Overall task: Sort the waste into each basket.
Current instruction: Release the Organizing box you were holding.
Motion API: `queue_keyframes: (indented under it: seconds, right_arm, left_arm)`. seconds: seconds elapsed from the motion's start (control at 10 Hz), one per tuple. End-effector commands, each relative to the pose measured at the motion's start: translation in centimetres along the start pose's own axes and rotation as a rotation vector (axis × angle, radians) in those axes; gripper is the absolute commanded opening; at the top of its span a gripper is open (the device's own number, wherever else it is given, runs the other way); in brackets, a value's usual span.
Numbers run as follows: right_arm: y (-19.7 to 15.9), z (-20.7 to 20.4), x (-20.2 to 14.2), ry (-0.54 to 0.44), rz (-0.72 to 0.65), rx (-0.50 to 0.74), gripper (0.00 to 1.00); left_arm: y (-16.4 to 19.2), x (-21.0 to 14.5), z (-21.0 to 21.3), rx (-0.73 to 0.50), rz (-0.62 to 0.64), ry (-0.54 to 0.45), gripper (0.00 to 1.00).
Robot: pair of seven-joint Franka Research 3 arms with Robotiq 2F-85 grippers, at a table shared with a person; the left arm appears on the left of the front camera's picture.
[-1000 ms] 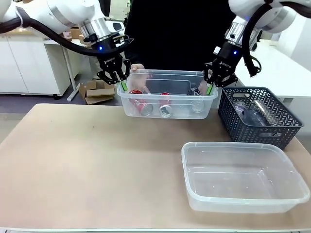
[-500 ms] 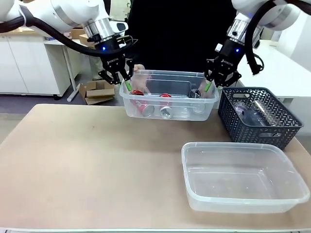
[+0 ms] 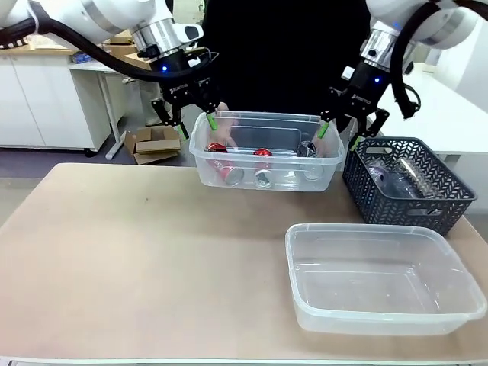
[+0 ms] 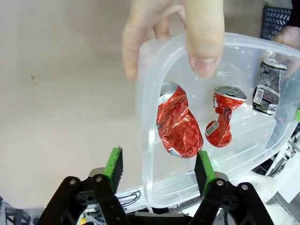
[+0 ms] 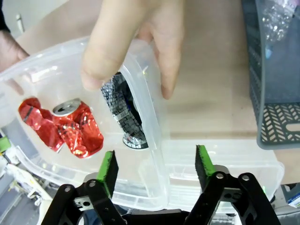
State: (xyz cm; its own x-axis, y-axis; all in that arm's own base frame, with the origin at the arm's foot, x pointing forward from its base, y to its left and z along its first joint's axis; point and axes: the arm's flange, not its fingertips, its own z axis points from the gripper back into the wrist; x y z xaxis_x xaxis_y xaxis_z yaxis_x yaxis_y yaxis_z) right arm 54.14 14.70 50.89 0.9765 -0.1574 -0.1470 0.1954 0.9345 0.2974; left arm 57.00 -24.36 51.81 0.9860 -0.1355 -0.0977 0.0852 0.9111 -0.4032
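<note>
Far tub [image 3: 282, 155]: clear, round-cornered, at the table's far side, a person's hand [image 4: 173, 33] on its rim.
Left gripper [image 3: 196, 126]: jaws wide astride that rim; clamped a second ago.
Right gripper [image 3: 339, 136]: likewise spread, clamped before.
Cans [image 4: 178, 122]: three inside, we think: two crushed red, one dark.
Tubs: two; near tub [image 3: 381, 320] front right.

The left arm [image 3: 107, 11] is reaching in from the left and the right arm [image 3: 385, 8] from the right, both wrists pointing downward; the left gripper [image 3: 196, 126] is hanging with jaws spread wide; the right gripper [image 3: 339, 136] is gaping likewise, gripping nothing.
</note>
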Motion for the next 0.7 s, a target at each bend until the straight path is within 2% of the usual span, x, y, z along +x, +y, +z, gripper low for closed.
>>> queue_keyframes:
  seconds: [0.0,0.2,0.3,0.4,0.6]
  right_arm:
    - [-0.1,0.2,-0.6,-0.067,0.048,-0.001,1.0]
    - [0.0,1.0,-1.0,-0.093,0.083,-0.002,1.0]
    - [0.5,0.4,-0.9,-0.072,0.106,-0.042,1.0]
    - [0.5,1.3,-0.3,-0.056,0.037,0.005,1.0]
    - [0.5,1.3,-0.3,-0.056,0.037,0.005,1.0]
  left_arm:
    - [0.7,-1.3,0.6,0.012,-0.001,-0.049,1.0]
    - [0.6,-2.4,1.8,0.027,-0.016,-0.096,1.0]
    - [0.5,-2.6,1.6,0.05,0.002,-0.08,1.0]
    - [-0.1,-0.9,1.9,0.001,-0.002,-0.058,1.0]
    - [-0.1,-0.9,1.9,0.001,-0.002,-0.058,1.0]
